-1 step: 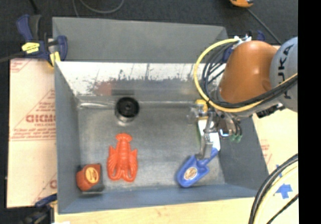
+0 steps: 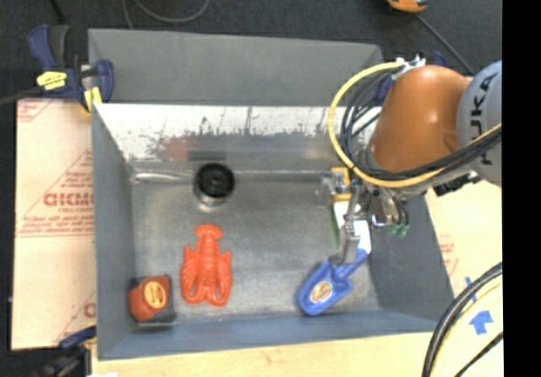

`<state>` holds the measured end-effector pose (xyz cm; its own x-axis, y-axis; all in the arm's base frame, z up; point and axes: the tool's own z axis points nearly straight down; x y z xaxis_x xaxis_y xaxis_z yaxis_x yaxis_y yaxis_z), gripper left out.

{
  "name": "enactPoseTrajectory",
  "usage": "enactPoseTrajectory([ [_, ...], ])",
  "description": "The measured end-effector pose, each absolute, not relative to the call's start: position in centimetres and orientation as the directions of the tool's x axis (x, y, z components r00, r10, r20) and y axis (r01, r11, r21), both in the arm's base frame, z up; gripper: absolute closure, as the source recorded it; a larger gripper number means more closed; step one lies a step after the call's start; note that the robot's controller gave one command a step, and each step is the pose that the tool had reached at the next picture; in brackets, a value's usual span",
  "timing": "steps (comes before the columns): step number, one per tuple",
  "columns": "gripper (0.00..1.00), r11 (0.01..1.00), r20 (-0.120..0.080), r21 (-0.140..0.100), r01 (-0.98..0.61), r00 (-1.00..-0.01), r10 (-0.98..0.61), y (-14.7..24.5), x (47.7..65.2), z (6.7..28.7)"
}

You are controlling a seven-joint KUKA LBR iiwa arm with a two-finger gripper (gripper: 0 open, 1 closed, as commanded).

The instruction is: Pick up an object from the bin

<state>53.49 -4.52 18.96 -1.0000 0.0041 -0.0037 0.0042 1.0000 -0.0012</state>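
Note:
My gripper hangs low at the right side of the bin, under the orange wrist cover. Directly below it lies a blue paddle-shaped thing with an oval label on its wide end. The narrow handle end of that thing points up to the right and reaches the gripper's tip. Whether the tip touches or grips the handle is hidden.
A red toy lobster lies in the front middle of the bin. An orange and black tape measure sits in the front left corner. A black round cap-like thing rests near the back wall. Cables loop around the wrist.

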Motion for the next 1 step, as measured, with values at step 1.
enactPoseTrajectory([
  [1,0.00,0.997,-0.009,-0.002,-0.075,-0.997,-0.075,-6.98,51.84,14.82],
])
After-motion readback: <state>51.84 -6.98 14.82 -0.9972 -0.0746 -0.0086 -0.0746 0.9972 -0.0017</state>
